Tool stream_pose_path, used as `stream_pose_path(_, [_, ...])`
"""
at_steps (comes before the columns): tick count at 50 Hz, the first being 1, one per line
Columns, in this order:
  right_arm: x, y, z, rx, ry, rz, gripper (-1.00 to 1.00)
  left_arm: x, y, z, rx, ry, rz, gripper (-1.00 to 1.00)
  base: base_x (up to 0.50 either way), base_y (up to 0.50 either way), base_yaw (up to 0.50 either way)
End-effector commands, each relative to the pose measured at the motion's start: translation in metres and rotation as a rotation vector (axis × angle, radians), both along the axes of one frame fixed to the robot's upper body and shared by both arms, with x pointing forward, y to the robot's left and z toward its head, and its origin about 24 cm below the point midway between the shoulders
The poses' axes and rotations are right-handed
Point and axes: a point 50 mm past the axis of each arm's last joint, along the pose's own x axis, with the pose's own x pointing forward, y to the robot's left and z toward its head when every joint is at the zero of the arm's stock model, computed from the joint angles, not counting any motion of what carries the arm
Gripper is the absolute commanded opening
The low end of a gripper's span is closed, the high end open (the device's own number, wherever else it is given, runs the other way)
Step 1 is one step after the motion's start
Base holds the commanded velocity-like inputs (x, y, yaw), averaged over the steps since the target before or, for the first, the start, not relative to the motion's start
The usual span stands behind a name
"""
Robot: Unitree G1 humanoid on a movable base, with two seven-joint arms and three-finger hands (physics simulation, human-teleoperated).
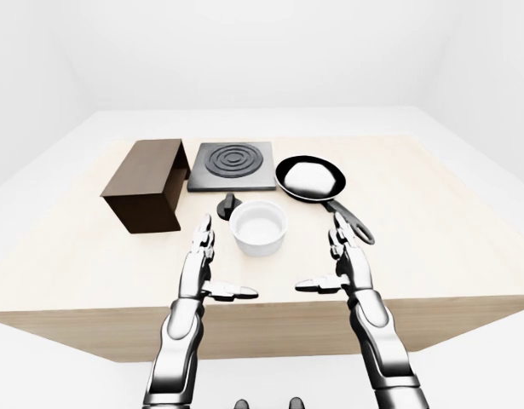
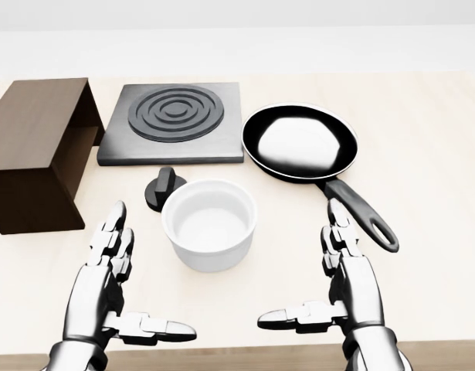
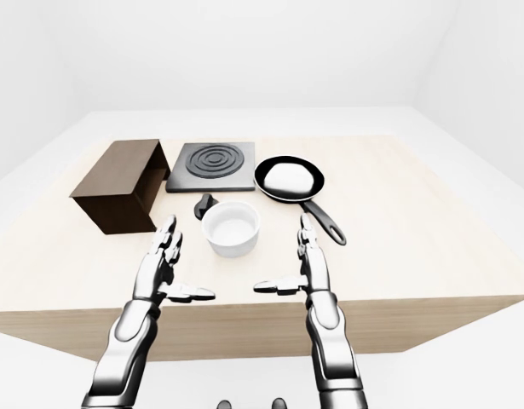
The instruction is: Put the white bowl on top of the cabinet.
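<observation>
The bowl [image 2: 210, 222] stands upright on the table [image 1: 466, 230], near the middle and toward its near edge, between the two hands and a little beyond their fingertips, touching neither. The left hand [image 2: 106, 290] and right hand [image 2: 347, 284] hover spread wide, palms facing each other, thumbs pointing inward, holding nothing. The cabinet [image 2: 38, 147] sits toward the table's left edge, well left of the bowl. A knob [image 2: 161, 188] lies just beside the bowl; burner [image 2: 174, 121] and pan [image 2: 307, 147] lie beyond. No writing shows.
</observation>
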Motion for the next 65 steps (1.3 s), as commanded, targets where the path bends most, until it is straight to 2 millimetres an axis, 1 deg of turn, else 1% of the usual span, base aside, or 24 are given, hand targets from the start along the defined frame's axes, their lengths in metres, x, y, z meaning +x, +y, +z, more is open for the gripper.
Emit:
stream_pose_path(1, [-0.004,-0.003,-0.005,-0.076,0.005,-0.008,1.00,-0.018,-0.008,0.011,0.105,-0.030,-0.119,1.00,0.00,0.00,0.00])
stream_pose_path(6, [-0.003,-0.003,-0.005,-0.081,0.002,-0.012,1.00,-0.018,-0.008,0.011,0.106,-0.031,-0.118,1.00,0.00,0.00,0.00])
stream_pose_path(7, [-0.005,-0.004,0.000,-0.083,-0.048,-0.033,1.00,-0.022,-0.009,0.015,0.118,-0.041,-0.117,1.00,0.00,0.00,0.00])
stream_pose_path(12, [-0.005,-0.004,0.001,-0.083,-0.051,-0.034,1.00,-0.022,-0.009,0.015,0.119,-0.042,-0.117,1.00,0.00,0.00,0.00])
stream_pose_path(14, [-0.015,0.002,0.009,-0.094,-0.115,-0.009,1.00,-0.026,-0.008,0.020,0.114,-0.056,-0.111,1.00,0.00,0.00,0.00])
stream_pose_path(17, [-0.017,0.002,0.007,-0.122,-0.115,-0.049,1.00,-0.025,-0.006,0.020,0.123,-0.061,-0.103,1.00,0.00,0.00,0.00])
stream_pose_path(24, [-0.019,0.003,0.010,-0.106,-0.129,-0.017,1.00,-0.027,-0.006,0.023,0.139,-0.082,-0.094,1.00,0.00,0.00,0.00])
stream_pose_path(25, [-0.019,0.003,0.008,-0.117,-0.118,-0.009,1.00,-0.028,-0.006,0.024,0.143,-0.089,-0.094,1.00,0.24,0.00,0.00])
stream_pose_path(35, [-0.019,0.004,0.007,-0.123,-0.114,-0.005,1.00,-0.031,-0.005,0.029,0.145,-0.108,-0.089,1.00,0.30,0.00,0.00])
stream_pose_path(39, [-0.021,0.006,0.008,-0.123,-0.120,-0.002,1.00,-0.037,-0.002,0.037,0.147,-0.140,-0.070,1.00,0.32,0.00,0.00])
stream_pose_path(52, [-0.022,0.006,0.010,-0.122,-0.126,-0.001,1.00,-0.039,-0.003,0.038,0.152,-0.150,-0.064,1.00,0.32,0.00,0.00])
stream_pose_path(55, [-0.022,0.006,0.011,-0.121,-0.130,-0.007,1.00,-0.042,-0.003,0.040,0.160,-0.162,-0.061,1.00,0.20,0.00,0.00])
stream_pose_path(61, [-0.024,0.006,0.012,-0.110,-0.135,0.000,1.00,-0.048,-0.004,0.045,0.212,-0.192,-0.036,1.00,0.00,0.00,0.00])
stream_pose_path(64, [-0.025,0.005,0.013,-0.112,-0.140,0.003,1.00,-0.058,-0.004,0.053,0.337,-0.240,0.012,1.00,0.00,0.00,0.00])
stream_pose_path(65, [-0.025,0.005,0.013,-0.112,-0.140,0.003,1.00,-0.058,-0.004,0.053,0.339,-0.241,0.013,1.00,0.00,0.00,0.00])
